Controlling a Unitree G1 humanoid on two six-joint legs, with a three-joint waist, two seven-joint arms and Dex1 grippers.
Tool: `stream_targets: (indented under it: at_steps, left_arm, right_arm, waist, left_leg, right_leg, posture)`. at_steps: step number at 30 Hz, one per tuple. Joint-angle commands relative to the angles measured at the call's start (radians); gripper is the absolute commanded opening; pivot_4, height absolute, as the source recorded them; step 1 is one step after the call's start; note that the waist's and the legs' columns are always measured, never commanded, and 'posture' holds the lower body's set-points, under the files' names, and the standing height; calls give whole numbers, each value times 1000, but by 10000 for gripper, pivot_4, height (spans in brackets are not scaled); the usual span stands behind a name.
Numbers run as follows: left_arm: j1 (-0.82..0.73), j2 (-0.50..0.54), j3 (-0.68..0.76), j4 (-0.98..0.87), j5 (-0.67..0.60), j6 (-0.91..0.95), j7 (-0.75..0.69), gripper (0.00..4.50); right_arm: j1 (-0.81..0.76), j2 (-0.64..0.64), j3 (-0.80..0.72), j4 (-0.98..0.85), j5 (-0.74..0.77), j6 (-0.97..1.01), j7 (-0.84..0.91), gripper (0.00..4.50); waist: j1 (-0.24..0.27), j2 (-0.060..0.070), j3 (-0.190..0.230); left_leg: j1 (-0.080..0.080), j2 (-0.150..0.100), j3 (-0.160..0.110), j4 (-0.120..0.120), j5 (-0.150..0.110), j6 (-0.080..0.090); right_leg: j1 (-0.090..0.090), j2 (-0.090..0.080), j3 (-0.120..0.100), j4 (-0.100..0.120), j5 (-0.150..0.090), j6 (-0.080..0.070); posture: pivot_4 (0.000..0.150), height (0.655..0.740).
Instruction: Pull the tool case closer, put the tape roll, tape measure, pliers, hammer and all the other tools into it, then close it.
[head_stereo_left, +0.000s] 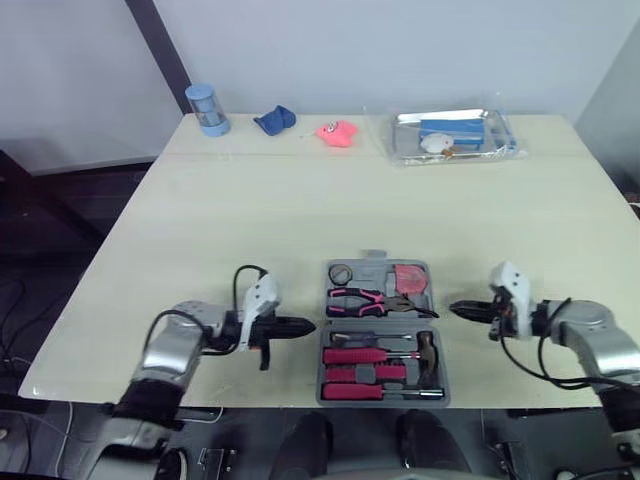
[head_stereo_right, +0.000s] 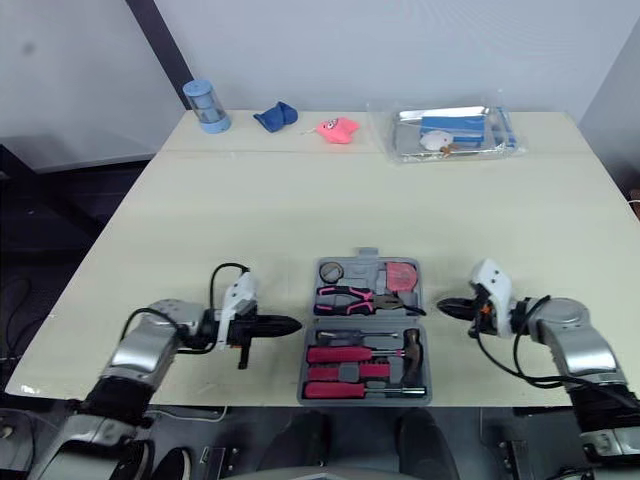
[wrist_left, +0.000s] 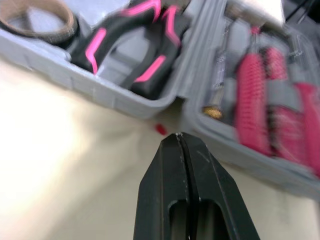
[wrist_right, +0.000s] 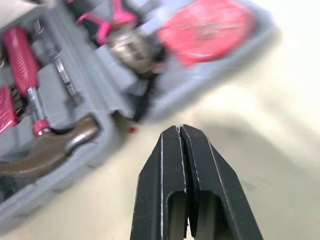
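Left gripper and right gripper: fingers pressed together, holding nothing. Tool case lies open between the two sets of tips, just ahead of each, apart. Pliers sit nearest the left tips, their nose nearest the right, between hammer and tape measure.

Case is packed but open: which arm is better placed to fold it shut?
Right, narrowly. Both are shut beside the case hinge, but the right pincer lies level with the far half holding the tape measure, likely the half to fold over; the left pincer points at the hinge itself.
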Motion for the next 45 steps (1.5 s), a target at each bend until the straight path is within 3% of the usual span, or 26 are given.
stream_targets:
  at_steps: [1,8,17,24,36,45]
  left_arm:
    - [44,17,25,-159,-87,36,-19,0]
    - [103,-3,-82,-359,-104,85,9,0]
    - [72,-28,-276,-274,89,-43,60,0]
    - [35,-44,-329,-154,172,-110,91,0]
    - [53,-34,-328,-120,162,-129,89,0]
    - [75,-27,-255,-126,84,-139,79,0]
  right_arm:
    - [-45,-3,-48,-4,78,99,-7,12797]
    - [-223,34,0,114,120,319,-32,44548]
    - [-470,122,120,433,38,370,-5,44548]
    - [-551,194,162,579,4,351,47,44548]
    - [-554,272,51,635,89,384,140,44548]
    - [-492,256,28,520,156,344,332,44548]
  waist:
    - [1,0,0]
    - [-5,0,0]
    - [-1,0,1]
    - [-4,1,0]
    - [-6,2,-1]
    - [-19,3,-1]
  left_leg:
    - [0,0,0,0,0,0]
    - [0,0,1,0,0,0]
    - [0,0,2,-2,0,0]
    - [0,0,2,-2,0,0]
    - [1,0,2,-2,0,0]
    - [1,0,1,-2,0,0]
  right_leg:
    - [0,0,0,0,0,0]
    - [0,0,1,0,0,0]
    - [0,0,1,-1,0,0]
    - [0,0,1,-1,0,0]
    - [0,0,1,0,0,0]
    - [0,0,1,0,0,0]
  posture:
    - [1500,7400]
    - [1500,7400]
    - [1500,7400]
    - [1500,7400]
    - [1500,7400]
    - [1500,7400]
